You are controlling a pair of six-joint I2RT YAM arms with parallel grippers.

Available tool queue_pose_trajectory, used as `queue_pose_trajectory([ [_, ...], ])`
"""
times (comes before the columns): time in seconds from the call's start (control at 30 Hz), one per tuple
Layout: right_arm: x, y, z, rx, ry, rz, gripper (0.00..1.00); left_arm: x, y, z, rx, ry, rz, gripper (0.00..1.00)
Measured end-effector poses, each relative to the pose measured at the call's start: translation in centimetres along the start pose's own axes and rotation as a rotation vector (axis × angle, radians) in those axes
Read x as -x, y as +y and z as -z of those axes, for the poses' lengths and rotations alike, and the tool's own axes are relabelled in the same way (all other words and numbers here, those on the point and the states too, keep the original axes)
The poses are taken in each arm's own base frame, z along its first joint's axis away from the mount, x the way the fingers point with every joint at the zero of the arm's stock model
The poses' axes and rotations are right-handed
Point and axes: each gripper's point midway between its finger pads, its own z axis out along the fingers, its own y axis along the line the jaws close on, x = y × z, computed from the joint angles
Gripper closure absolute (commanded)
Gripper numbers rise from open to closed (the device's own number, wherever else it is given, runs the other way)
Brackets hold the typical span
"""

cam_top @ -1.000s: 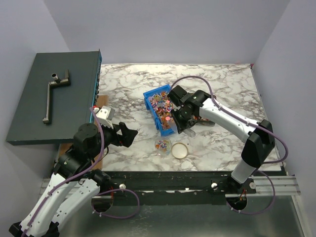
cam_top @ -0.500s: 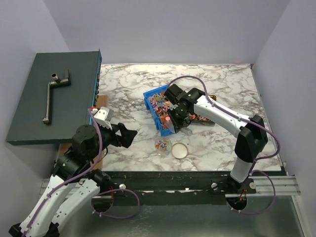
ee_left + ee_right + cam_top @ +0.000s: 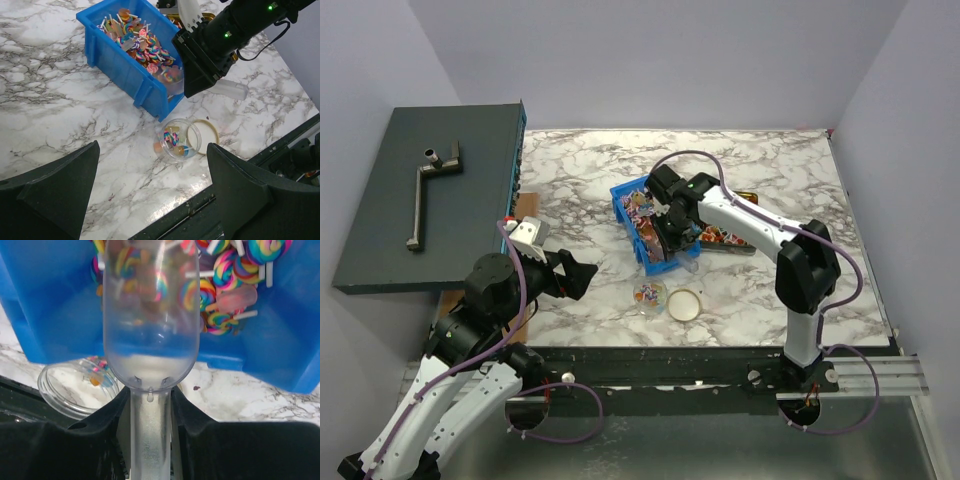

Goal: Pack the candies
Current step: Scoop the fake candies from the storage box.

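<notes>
Currently one blue bin (image 3: 117, 65) on the tabletop (image 3: 45, 110) holds the heaped candies (image 3: 145, 47), too many to count. A few more sit in the one clear jar (image 3: 194, 136), just beside one gold lid (image 3: 684, 303). The right jaws are clamped on one clear scoop (image 3: 150, 340) with its bowl over the bin, and the left jaws are spread wide, holding nothing.

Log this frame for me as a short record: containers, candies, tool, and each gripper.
bin: blue bin, open, holds most of the candies
jar: clear jar on the table just in front of the bin, a few candies inside
lid: gold lid off, lying beside the jar
right gripper: right gripper shut on the clear scoop, bowl over the bin's near end
left gripper: left gripper open, empty, left of the jar
scoop load: cannot tell
</notes>
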Motion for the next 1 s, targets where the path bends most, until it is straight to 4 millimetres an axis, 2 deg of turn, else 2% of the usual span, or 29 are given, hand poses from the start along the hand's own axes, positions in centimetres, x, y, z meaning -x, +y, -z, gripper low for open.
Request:
queue_pose_trajectory([
  [0.17,1.3,0.2,-1.5,0.007,-0.026,-0.002,0.99,0.0,0.0,0.0,0.001,0.001,-0.003,0.10],
  [0.43,2.7,0.4,-2.2,0.012,-0.085,-0.015,0.99,-0.1,0.1,-0.2,0.004,0.008,-0.006,0.10],
  [0.63,4.9,0.3,-4.1,0.015,-0.228,-0.020,0.99,-0.4,0.3,-0.6,0.012,0.027,-0.004,0.10],
  [1.0,5.5,-0.3,-4.5,0.028,-0.414,-0.016,0.99,-1.0,1.0,-1.5,0.045,0.064,0.004,0.10],
])
